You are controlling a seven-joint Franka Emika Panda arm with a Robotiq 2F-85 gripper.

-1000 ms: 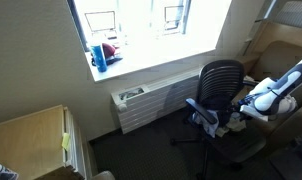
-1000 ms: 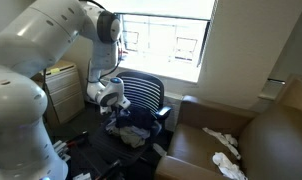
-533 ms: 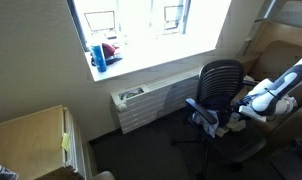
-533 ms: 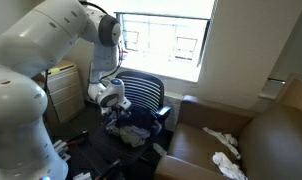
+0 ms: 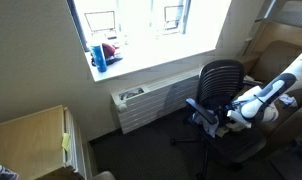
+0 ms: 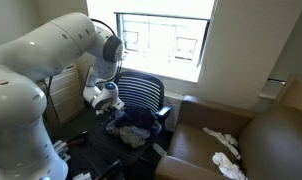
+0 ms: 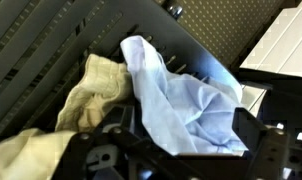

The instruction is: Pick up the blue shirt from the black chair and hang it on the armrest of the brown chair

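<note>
The blue shirt (image 7: 186,100) lies crumpled on the seat of the black chair (image 5: 221,78), next to a cream cloth (image 7: 96,88). In an exterior view the shirt (image 6: 134,130) shows as a light blue heap on the chair (image 6: 146,95). My gripper (image 7: 186,142) is open just above the seat, its two dark fingers either side of the shirt's lower part. It shows in both exterior views (image 5: 234,116) (image 6: 107,102). The brown chair (image 6: 261,140) stands beside the black chair, its near armrest (image 6: 194,135) bare.
A white cloth (image 6: 223,150) lies on the brown chair's seat. A radiator (image 5: 141,100) stands under the window sill, which holds a few objects (image 5: 103,55). A wooden cabinet (image 5: 31,135) stands further along the wall.
The arm has swung lower and the gripper has shifted a little sideways towards the seat and the shirt. The shirt has not moved.
</note>
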